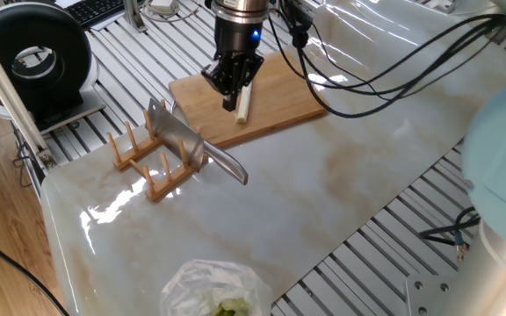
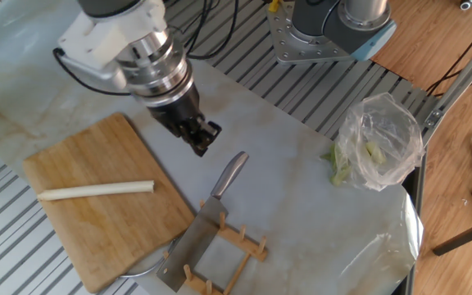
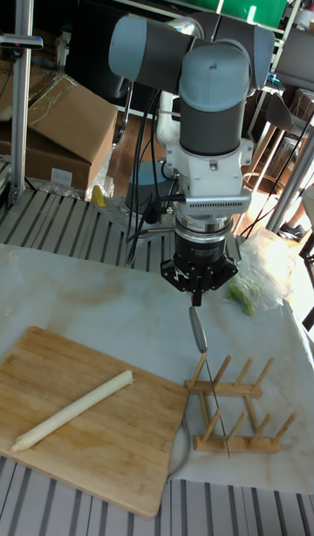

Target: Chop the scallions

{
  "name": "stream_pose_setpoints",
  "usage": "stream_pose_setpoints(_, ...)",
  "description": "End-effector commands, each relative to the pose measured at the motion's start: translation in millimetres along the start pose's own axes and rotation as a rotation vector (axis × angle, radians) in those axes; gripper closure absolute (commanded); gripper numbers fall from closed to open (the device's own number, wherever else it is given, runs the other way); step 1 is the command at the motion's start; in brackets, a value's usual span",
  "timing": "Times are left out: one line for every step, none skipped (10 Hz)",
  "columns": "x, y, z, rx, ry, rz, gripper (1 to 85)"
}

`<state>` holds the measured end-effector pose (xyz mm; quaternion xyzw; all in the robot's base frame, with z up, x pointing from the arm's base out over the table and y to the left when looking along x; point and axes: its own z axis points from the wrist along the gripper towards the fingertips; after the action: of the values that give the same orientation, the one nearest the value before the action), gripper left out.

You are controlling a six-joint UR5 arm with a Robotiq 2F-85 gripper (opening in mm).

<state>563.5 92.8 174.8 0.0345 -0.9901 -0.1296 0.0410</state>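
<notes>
Your gripper hangs empty above the marble bench, fingers drawn close together with only a narrow gap, just off the near edge of the bamboo cutting board and close above the cleaver's handle. The scallion lies whole and uncut on the board, well apart from the gripper. The cleaver sits blade-down in the wooden slotted rack, handle sticking out toward you.

Risks from here:
- With fingers this narrow you can't straddle the handle; come down like that and you'll knock it, tipping the blade out of the rack or dragging the light rack across the slick marble
- The handle is round and shiny (likely slippery), so an off-centre pinch could let the cleaver twist or drop
- Lift at an angle and the blade may jam between the pegs and pull the rack up with it
- The scallion is round and unrestrained, so it may roll under the first cut

Plastic bag of greens is out of the way
</notes>
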Motion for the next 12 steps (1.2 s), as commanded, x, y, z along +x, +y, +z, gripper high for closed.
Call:
stream_pose_setpoints(-24.9, 5.7, 0.5, -0.006, -0.018, 0.017, 84.3)
stream_pose_setpoints(-33.2, 6.0, 2.3, -0.001, -0.034, 0.024, 84.3)
stream_pose_setpoints(-42.5, 6.5, 4.7, 0.002, -0.047, 0.03, 84.3)
stream_pose_setpoints(-51.1, 5.7, 7.4, 0.006, -0.059, 0.033, 84.3)
stream_pose_setpoints(-60.6, 6.2, 9.9, 0.004, -0.076, 0.036, 84.3)
stream_pose_setpoints(-69.9, 6.0, 13.3, 0.007, -0.097, 0.036, 84.3)
stream_pose_setpoints(-75.6, 4.4, 18.1, 0.013, -0.106, 0.031, 84.3)
stream_pose_setpoints(-71.0, 4.2, 20.4, 0.012, -0.086, 0.022, 84.3)
stream_pose_setpoints(-61.2, 16.5, 21.1, -0.036, -0.05, 0.038, 84.3)
stream_pose_setpoints(-60.9, 18.9, 21.1, -0.045, -0.049, 0.028, 84.3)
stream_pose_setpoints(-64.8, 26.2, 20.4, -0.073, -0.064, 0.018, 84.3)
stream_pose_setpoints(-75.0, 23.2, 19.7, -0.061, -0.104, -0.007, 78.0)
